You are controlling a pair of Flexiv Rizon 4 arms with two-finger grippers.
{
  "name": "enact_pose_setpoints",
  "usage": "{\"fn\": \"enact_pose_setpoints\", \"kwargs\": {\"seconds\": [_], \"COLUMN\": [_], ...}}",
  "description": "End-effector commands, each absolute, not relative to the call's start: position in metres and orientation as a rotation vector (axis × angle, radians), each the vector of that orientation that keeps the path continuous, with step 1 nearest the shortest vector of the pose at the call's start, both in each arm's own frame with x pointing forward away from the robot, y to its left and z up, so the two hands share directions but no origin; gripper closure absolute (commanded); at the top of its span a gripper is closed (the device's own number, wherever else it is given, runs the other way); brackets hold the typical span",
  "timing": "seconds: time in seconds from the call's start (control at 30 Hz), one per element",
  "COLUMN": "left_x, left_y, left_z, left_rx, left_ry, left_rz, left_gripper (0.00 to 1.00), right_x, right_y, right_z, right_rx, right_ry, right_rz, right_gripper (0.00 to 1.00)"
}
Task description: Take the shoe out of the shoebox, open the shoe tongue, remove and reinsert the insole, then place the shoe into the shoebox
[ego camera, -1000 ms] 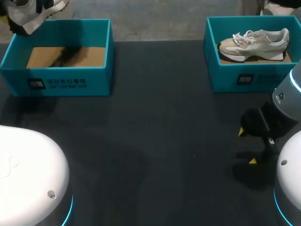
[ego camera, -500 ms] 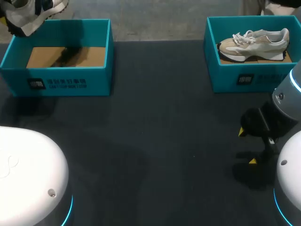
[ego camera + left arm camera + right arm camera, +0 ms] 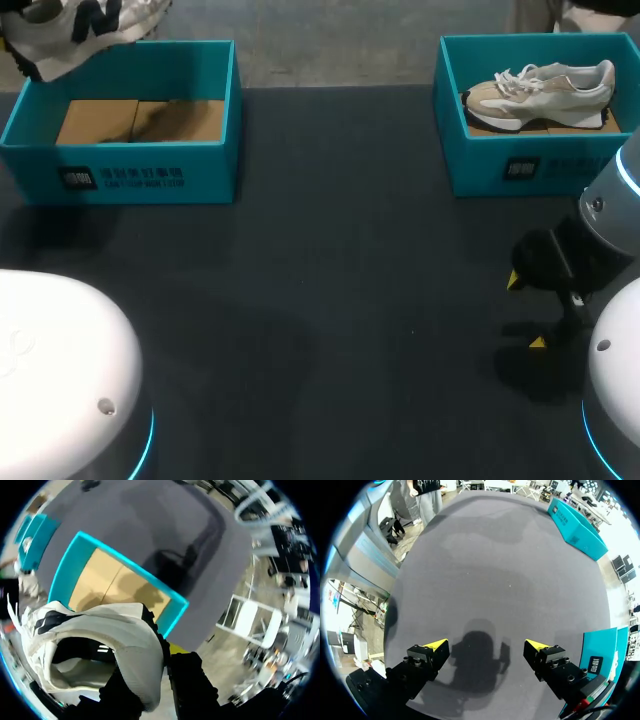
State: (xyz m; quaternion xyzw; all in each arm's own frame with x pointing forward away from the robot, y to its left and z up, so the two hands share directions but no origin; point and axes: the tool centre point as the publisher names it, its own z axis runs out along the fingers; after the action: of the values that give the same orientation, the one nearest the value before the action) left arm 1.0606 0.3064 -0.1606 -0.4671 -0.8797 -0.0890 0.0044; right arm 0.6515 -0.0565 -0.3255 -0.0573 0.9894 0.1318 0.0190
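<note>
Shoe [image 3: 85, 25]: hung above the left box [image 3: 130, 165], clear of its rim.
Left claw [image 3: 162, 655]: clamped on the shoe's collar.
Right claw [image 3: 485, 652]: wide, empty, above the bench [image 3: 330, 260].
Best move: probably set it sole-down mid-bench.

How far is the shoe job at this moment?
Done: the white shoe is out of the left shoebox, whose cardboard floor shows. In hand: the left jaws grip it, raised by the box's far corner. Left: opening the tongue, insole out and in, returning it. The right jaws hang open over the table.
</note>
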Motion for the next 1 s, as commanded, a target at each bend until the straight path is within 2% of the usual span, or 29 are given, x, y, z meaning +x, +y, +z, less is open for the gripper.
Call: {"fn": "enact_pose_setpoints", "kwargs": {"seconds": [0.03,0.37,1.0], "left_x": [1.061,1.074,1.084], "left_y": [0.318,0.322,0.324], "left_z": [-0.169,-0.173,-0.172], "left_rx": [-1.783,-2.043,-2.084], "left_ry": [-2.623,-2.428,-2.396], "left_rz": [-0.293,-0.355,-0.401], "left_gripper": [1.00,1.00,1.00], "right_x": [0.650,0.650,0.650], "right_y": [-0.056,-0.056,-0.056], "right_z": [-0.326,-0.326,-0.326], "right_rx": [-0.177,-0.177,-0.177], "right_ry": [3.070,3.070,3.070], "right_rz": [0.404,0.404,0.404], "right_gripper": [0.00,0.00,0.00]}}
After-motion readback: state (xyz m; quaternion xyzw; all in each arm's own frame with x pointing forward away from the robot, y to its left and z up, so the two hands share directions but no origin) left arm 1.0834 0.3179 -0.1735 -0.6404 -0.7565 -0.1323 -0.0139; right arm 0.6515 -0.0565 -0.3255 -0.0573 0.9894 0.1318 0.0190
